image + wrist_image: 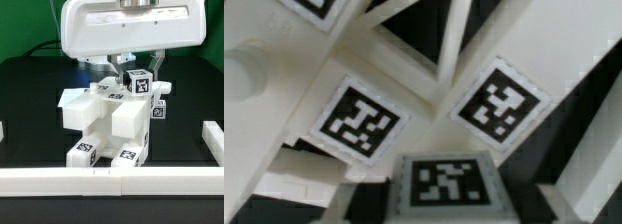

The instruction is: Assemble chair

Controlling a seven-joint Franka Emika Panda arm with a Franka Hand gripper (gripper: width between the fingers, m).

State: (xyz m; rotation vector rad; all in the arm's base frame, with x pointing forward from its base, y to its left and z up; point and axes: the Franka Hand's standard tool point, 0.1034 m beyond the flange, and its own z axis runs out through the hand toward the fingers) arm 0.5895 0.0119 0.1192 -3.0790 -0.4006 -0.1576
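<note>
Hand [137, 72] is seen pinched on the tagged top block of the partly built white chair [108, 125], which is found directly beneath it, standing on the black tabletop [30, 110].

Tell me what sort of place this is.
Probably a robotics lab test bench: a robot arm hangs over a black table fenced by white rails, and the white chair parts carry black-and-white square tags.
</note>
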